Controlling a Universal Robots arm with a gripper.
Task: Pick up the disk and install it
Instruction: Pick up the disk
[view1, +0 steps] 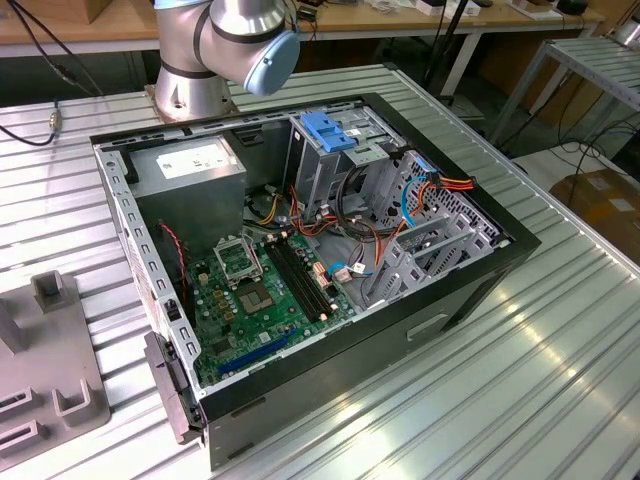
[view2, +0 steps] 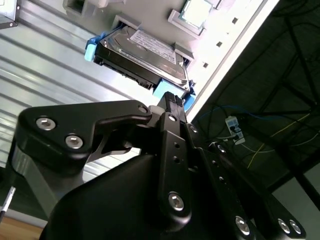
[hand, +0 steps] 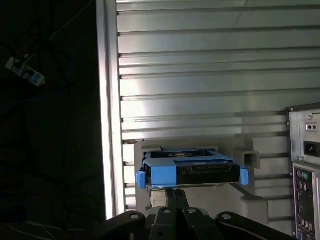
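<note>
REMOTE STATION: In the first wrist view, the gripper (hand: 175, 194) hangs just above the disk (hand: 192, 170). Its fingers are drawn together with nothing between them, and I cannot tell whether the tips touch the disk.

The disk sits in a pale grey holder (hand: 250, 160) on the ribbed metal table (hand: 200, 75), close to the table's bright edge. The rear panel of the computer case (hand: 305, 175) stands well apart from it, along the same ribs.

The second wrist view adds what the first one hides: the disk stands on edge, its label facing sideways, and its blue rail (view2: 165, 92) wraps the side facing the fingertips. That side runs along the table's ribs, square to the table's edge. I cannot tell whether it is the disk's long side.

The exterior view shows me the computer case (view1: 450, 310) lying open on the table. Its motherboard (view1: 265, 290) is exposed and a blue latch (view1: 333, 130) tops the drive cage (view1: 320, 170). The arm (view1: 230, 40) stands just beside the case.
</note>
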